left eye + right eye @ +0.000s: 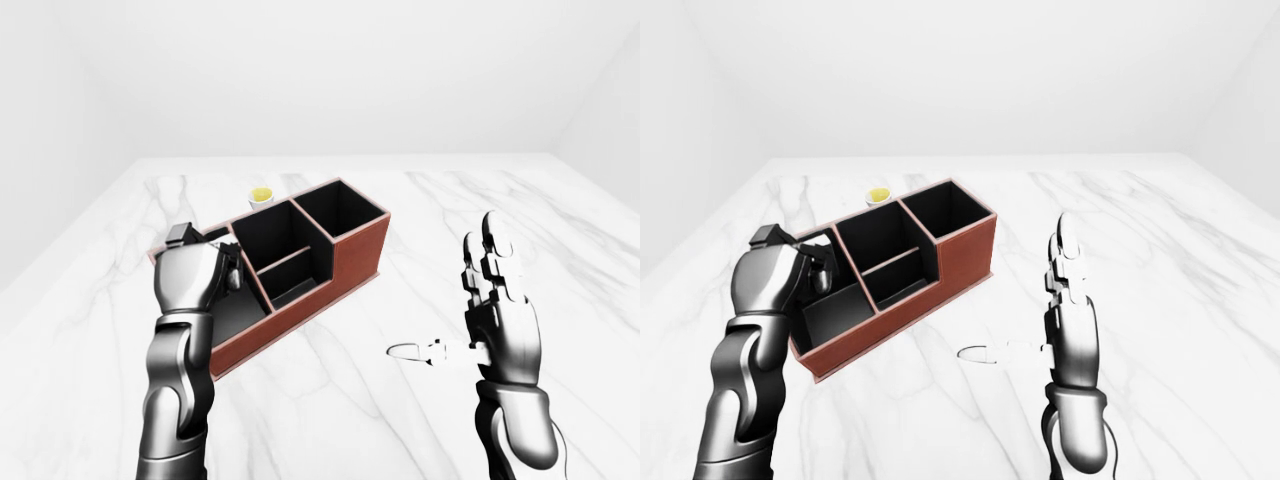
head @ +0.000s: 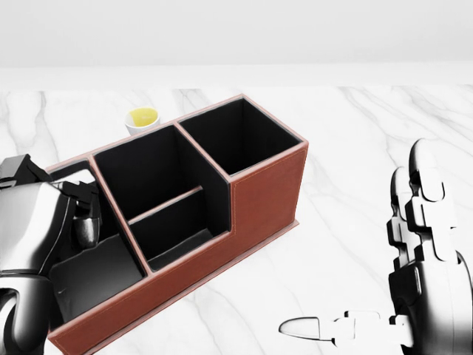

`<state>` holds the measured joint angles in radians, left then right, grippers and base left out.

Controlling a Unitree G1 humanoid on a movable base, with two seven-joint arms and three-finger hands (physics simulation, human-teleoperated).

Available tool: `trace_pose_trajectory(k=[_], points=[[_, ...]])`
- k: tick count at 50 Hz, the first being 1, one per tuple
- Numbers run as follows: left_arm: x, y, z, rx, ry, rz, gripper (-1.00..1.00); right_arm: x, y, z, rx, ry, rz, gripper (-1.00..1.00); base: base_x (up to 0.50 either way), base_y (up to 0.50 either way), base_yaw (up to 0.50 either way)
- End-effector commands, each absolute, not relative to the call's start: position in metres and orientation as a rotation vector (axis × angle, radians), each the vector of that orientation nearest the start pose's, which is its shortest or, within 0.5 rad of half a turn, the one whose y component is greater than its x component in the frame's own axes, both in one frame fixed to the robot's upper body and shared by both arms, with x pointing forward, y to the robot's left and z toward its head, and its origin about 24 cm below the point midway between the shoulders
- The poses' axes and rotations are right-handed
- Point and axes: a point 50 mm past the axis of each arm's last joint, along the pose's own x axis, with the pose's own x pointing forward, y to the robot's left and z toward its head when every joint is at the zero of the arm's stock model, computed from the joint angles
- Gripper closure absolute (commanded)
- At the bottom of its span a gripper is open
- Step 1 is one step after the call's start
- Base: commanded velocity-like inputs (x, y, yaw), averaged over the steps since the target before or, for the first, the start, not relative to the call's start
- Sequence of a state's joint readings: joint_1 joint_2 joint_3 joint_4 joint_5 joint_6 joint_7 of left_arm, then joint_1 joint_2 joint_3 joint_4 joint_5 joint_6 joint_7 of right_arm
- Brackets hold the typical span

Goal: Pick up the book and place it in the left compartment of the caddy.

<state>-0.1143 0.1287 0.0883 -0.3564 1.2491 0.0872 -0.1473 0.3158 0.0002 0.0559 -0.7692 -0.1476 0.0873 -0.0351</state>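
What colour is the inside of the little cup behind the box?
Yellow inside the small white cup, seen best in the head view, above the caddy.

Both arms glossy dark grey metal, built in rounded segments. Left hand [image 1: 190, 278]: smooth silver-grey shell, black fingers. Right hand [image 1: 500, 320]: blocky jointed grey fingers, white highlights, thumb tip pointed.

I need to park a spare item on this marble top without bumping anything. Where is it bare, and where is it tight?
Bare marble lies between the caddy and the right hand, and along the head view's top right. It is tight at the left, where the left hand hangs over the caddy's left compartment, and by the small cup close to the caddy's upper wall.
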Motion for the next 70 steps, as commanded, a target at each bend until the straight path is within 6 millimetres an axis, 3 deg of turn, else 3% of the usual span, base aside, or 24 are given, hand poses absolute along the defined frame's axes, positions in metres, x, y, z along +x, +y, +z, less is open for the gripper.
trace_pose_trajectory(k=[1, 23, 45, 70], points=[[0.262, 0.188, 0.14, 1.481, -0.189, 0.323, 1.0, 0.177, -0.156, 0.145, -0.14, -0.384, -0.105, -1.0, 0.0, 0.0, 0.0], [0.287, 0.199, 0.098, 1.436, -0.088, 0.253, 1.0, 0.174, -0.155, 0.148, -0.146, -0.393, -0.104, -1.0, 0.0, 0.0, 0.0], [0.303, 0.205, 0.075, 1.442, -0.039, 0.231, 1.0, 0.177, -0.156, 0.146, -0.142, -0.384, -0.105, -1.0, 0.0, 0.0, 0.0], [0.309, 0.211, 0.082, 1.436, -0.102, 0.319, 1.0, 0.176, -0.156, 0.145, -0.142, -0.383, -0.106, -1.0, 0.0, 0.0, 0.0]])
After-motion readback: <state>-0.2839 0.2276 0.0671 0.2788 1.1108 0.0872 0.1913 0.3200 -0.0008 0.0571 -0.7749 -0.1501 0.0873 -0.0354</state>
